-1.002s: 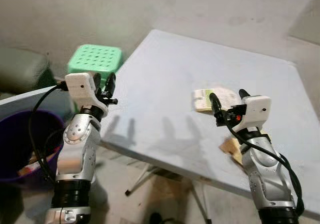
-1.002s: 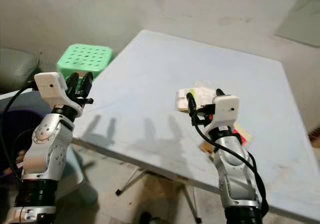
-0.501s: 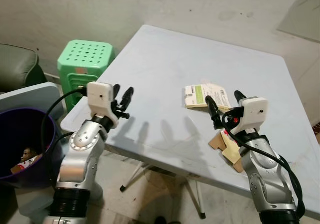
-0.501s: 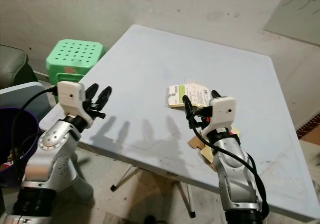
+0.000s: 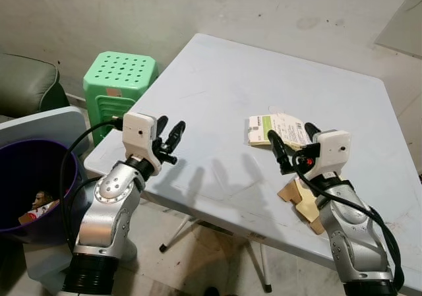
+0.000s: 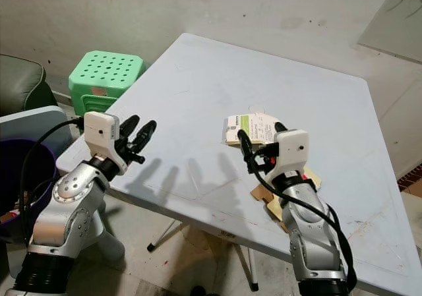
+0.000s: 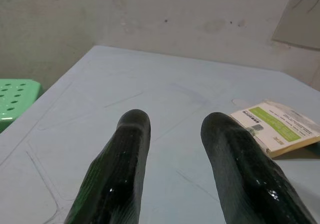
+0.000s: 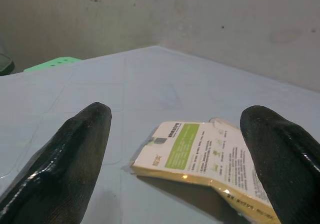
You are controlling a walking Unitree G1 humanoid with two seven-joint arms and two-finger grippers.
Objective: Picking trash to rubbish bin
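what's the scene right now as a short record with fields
surface: pale blue square table
trash 1: flat white and green printed paper packet, lying on the table
trash 2: brown cardboard scrap, on the table by the right arm
bin: purple round rubbish bin, on a plastic chair left of the table, with some trash inside
left pincer: open, over the table's near left corner
right pincer: open, just short of the packet
other: green plastic stool

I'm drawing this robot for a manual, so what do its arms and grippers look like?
Both arms are jointed silver metal with dark bands near the base. Each wrist carries a boxy white housing. The left gripper and right gripper each have two long, glossy black, round-tipped fingers. Black cables loop along each arm, and a small red spot shows beside the right housing.
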